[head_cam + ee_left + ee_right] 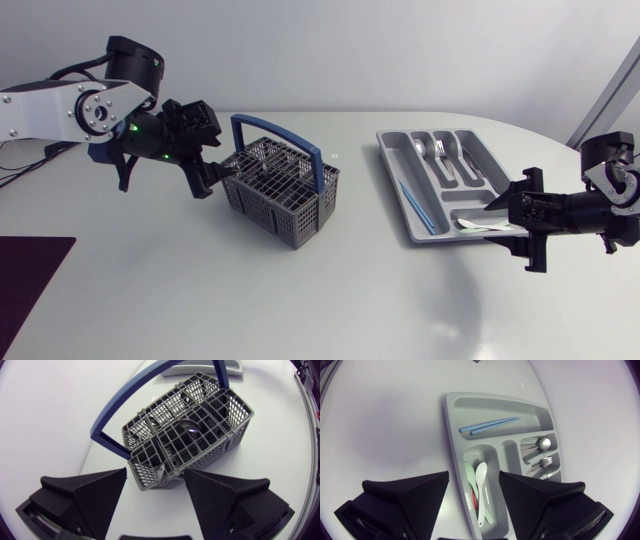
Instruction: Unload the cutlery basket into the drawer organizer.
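The grey mesh cutlery basket (285,195) with a blue handle (300,140) stands left of centre. In it lie a metal spoon (188,427) and other cutlery (160,472). My left gripper (215,178) is at the basket's left end, open, with the near corner of the basket (200,420) just between its fingertips (107,485). The grey drawer organizer (400,190) lies at the right. It holds blue chopsticks (487,425), a white spoon (481,485), a pale green spoon (470,474), a metal spoon (540,443) and a fork (545,462). My right gripper (508,212) hangs open over the organizer's near end, holding nothing.
A dark mat (25,285) lies at the table's front left corner. The organizer's long compartment (535,412) holds only the chopsticks. Bare table spreads between basket and organizer and along the front.
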Controlling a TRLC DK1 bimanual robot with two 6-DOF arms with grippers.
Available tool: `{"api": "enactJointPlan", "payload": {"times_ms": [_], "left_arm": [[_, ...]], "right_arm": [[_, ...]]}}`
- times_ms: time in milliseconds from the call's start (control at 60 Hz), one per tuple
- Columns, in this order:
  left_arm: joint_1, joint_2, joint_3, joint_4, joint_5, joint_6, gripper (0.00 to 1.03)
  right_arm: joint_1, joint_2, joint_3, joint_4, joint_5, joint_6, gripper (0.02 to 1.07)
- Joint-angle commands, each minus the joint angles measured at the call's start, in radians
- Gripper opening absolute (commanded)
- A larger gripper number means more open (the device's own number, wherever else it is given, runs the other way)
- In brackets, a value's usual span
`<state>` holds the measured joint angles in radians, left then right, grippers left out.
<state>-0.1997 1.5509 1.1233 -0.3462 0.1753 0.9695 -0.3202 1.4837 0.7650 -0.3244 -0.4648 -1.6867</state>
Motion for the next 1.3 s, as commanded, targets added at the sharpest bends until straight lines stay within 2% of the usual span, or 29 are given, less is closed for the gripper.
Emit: {"api": "enactJointPlan", "payload": {"times_ms": [0, 83, 117, 283, 333, 400, 483, 600, 850, 1033, 1283], "left_arm": [[-0.006, 0.015, -0.026, 0.009, 0.004, 0.018, 0.80], [-0.006, 0.034, -0.023, 0.026, 0.003, 0.020, 0.79], [-0.004, 0.038, -0.020, 0.033, 0.003, 0.020, 0.76], [-0.001, 0.058, -0.007, 0.050, 0.001, 0.018, 0.75], [0.002, 0.072, 0.001, 0.050, 0.000, 0.020, 0.69], [0.002, 0.084, 0.007, 0.052, 0.000, 0.023, 0.65], [0.005, 0.092, 0.015, 0.053, 0.000, 0.023, 0.65], [0.002, 0.109, 0.016, 0.072, 0.001, 0.023, 0.59], [0.005, 0.135, 0.047, 0.079, 0.001, 0.015, 0.31], [0.006, 0.150, 0.059, 0.084, 0.000, 0.015, 0.04], [0.006, 0.138, 0.056, 0.087, -0.002, 0.021, 0.03]], "right_arm": [[0.010, -0.007, -0.032, 0.005, -0.009, 0.010, 0.75], [0.010, -0.008, -0.035, 0.005, -0.011, 0.010, 0.75], [0.010, -0.013, -0.038, 0.005, -0.012, 0.010, 0.75], [0.009, -0.026, -0.043, 0.002, -0.014, 0.010, 0.75], [0.009, -0.028, -0.043, 0.001, -0.015, 0.012, 0.76], [0.010, -0.030, -0.044, -0.001, -0.017, 0.013, 0.76], [0.013, -0.033, -0.050, -0.001, -0.017, 0.013, 0.76], [0.017, -0.034, -0.055, -0.001, -0.018, 0.018, 0.76], [0.017, -0.034, -0.059, 0.001, -0.020, 0.018, 0.76], [0.017, -0.034, -0.058, 0.001, -0.021, 0.019, 0.76], [0.021, -0.028, -0.059, 0.004, -0.028, 0.032, 0.76]]}}
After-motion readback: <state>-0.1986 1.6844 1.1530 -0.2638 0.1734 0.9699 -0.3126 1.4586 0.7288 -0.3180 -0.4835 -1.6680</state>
